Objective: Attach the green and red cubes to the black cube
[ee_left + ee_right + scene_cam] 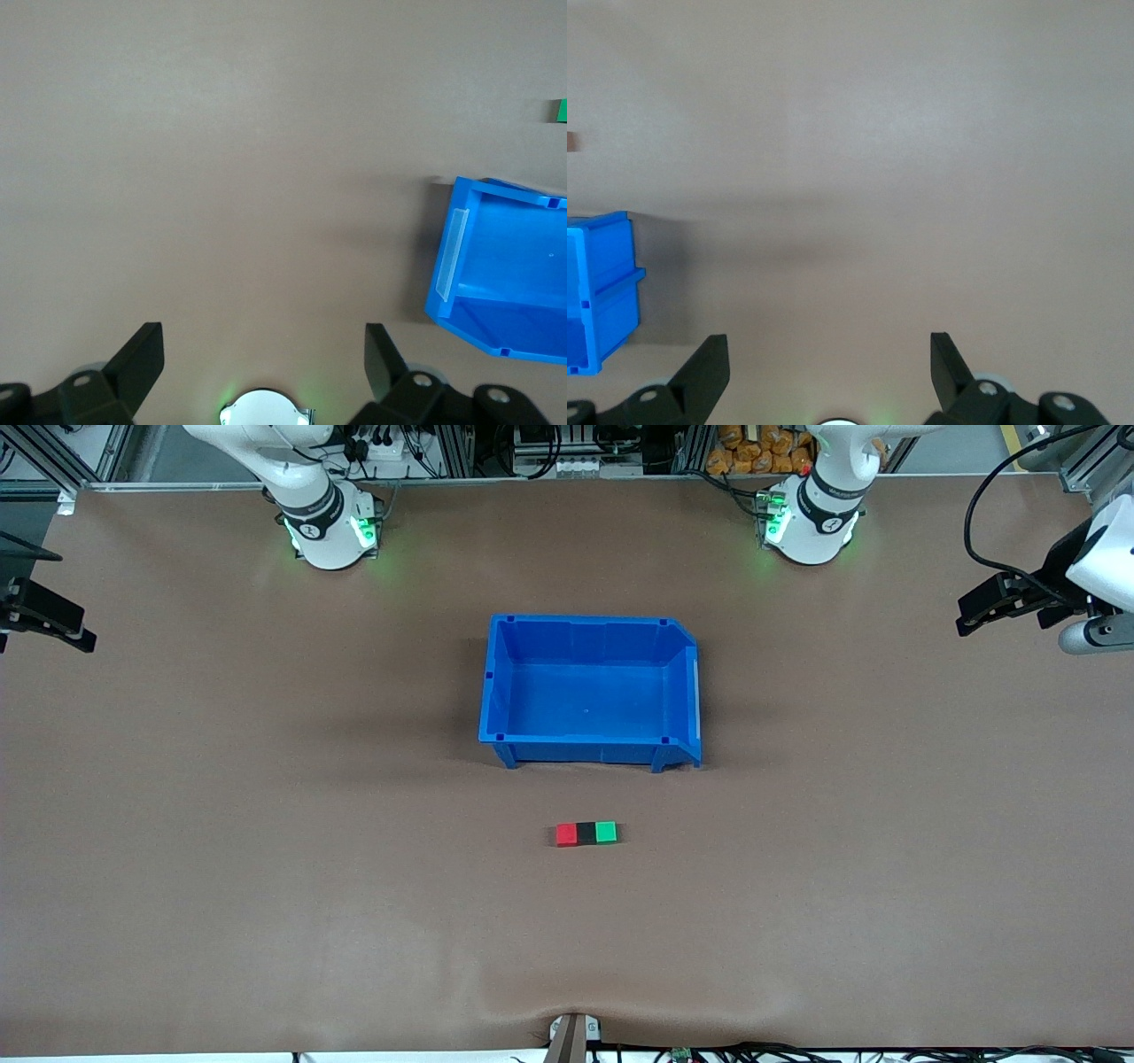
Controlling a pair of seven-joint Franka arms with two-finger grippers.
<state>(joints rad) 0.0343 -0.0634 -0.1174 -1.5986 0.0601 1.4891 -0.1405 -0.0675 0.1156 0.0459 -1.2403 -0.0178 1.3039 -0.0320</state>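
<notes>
Cubes joined in a row, both arms parked wide.
Red cube [566, 833], black cube [586, 833] and green cube [606, 832] touch on the surface, nearer the camera than the bin [499, 691] (row runs arm-to-arm); left pincer [979, 609] and right pincer [53, 622] gape wide, both distant.

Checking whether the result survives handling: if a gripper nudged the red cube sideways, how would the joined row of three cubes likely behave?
The red cube, black cube and green cube sit flush in a row on the table, so they probably slide rather than roll. Whether the row holds together cannot be told. Small, so likely light. Both the left gripper and right gripper wait open, away.
</notes>
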